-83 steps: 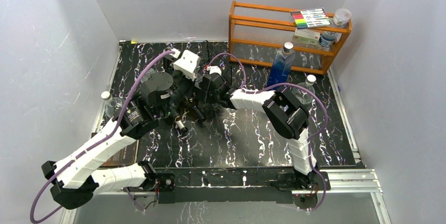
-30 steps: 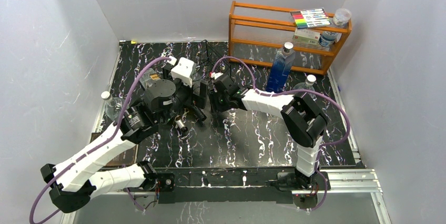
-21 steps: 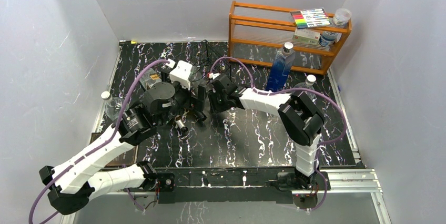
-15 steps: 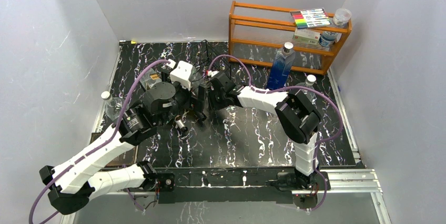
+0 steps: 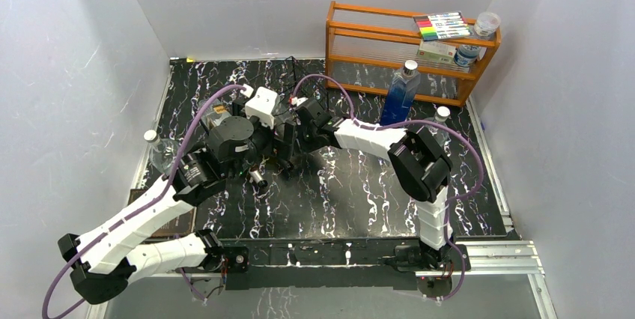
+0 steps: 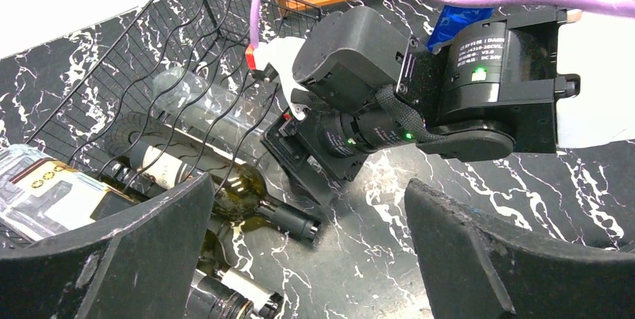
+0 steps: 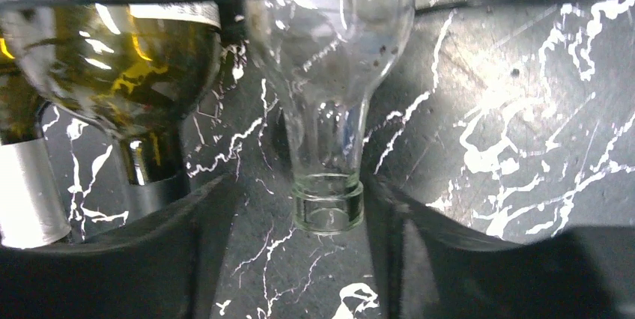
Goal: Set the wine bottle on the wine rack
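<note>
The wine rack (image 6: 150,49), a low black wire lattice, lies at the left in the left wrist view. A clear glass wine bottle (image 7: 329,49) lies in it, neck pointing out. My right gripper (image 7: 299,207) is open, with one finger on each side of that neck; there is a gap on the left side. A green wine bottle (image 6: 239,195) lies beside it in the rack. My left gripper (image 6: 307,199) hangs wide open above the bottle necks and holds nothing. In the top view both wrists crowd over the rack (image 5: 281,128).
An orange wooden shelf (image 5: 374,34) stands at the back right with markers (image 5: 442,25) on top. A blue bottle (image 5: 399,94) and a clear plastic bottle (image 5: 438,120) stand in front of it. Another small bottle (image 5: 155,147) stands at the left wall.
My right wrist has moved a little back and to the left, closer to the rack. The left arm has barely shifted.
</note>
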Robot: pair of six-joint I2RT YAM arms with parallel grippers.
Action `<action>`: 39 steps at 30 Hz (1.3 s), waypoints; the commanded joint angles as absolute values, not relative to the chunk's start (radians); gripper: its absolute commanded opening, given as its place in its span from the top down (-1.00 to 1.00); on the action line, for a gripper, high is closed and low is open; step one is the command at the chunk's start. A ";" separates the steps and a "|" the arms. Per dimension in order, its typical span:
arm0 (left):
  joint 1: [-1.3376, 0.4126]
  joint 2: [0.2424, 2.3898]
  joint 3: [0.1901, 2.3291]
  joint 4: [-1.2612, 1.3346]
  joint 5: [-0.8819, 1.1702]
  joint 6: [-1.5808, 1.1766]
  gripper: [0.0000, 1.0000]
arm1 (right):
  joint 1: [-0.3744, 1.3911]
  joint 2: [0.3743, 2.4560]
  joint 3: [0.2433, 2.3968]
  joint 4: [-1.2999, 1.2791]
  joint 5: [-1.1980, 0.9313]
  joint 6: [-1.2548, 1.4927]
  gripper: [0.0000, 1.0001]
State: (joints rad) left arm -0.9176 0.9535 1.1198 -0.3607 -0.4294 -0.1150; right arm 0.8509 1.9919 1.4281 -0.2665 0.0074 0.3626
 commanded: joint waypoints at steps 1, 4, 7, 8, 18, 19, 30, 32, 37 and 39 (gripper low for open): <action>-0.912 0.940 1.152 -0.361 -0.440 -0.108 -0.96 | 0.851 1.914 1.449 -0.177 0.007 0.349 -0.61; -0.912 0.932 1.163 -0.351 -0.438 -0.106 -0.96 | 0.851 1.840 1.406 -0.184 0.021 0.341 -0.81; -0.913 0.922 1.186 -0.330 -0.432 -0.101 -0.96 | 0.849 1.769 1.369 -0.201 0.050 0.335 -0.87; -0.912 0.916 1.197 -0.318 -0.428 -0.103 -0.96 | 0.846 1.723 1.351 -0.209 0.076 0.331 -0.88; -0.912 0.885 1.163 -0.252 -0.426 -0.107 -0.96 | 0.678 1.222 1.366 -0.463 0.803 0.235 -0.81; -0.913 0.897 1.162 -0.236 -0.453 -0.094 -0.97 | 0.608 1.222 1.388 -0.503 0.787 0.242 -0.81; -0.913 0.899 1.107 -0.184 -0.418 -0.095 -0.96 | 0.289 1.236 1.442 -0.555 0.456 0.241 -0.85; -0.913 0.907 1.107 -0.180 -0.395 -0.086 -0.96 | 0.288 1.259 1.469 -0.543 0.397 0.239 -0.86; -0.912 0.911 1.102 -0.172 -0.359 -0.072 -0.96 | 0.288 1.269 1.495 -0.483 0.342 0.241 -0.86; -0.912 0.910 1.092 -0.166 -0.356 -0.068 -0.96 | 0.288 1.281 1.508 -0.466 0.330 0.242 -0.86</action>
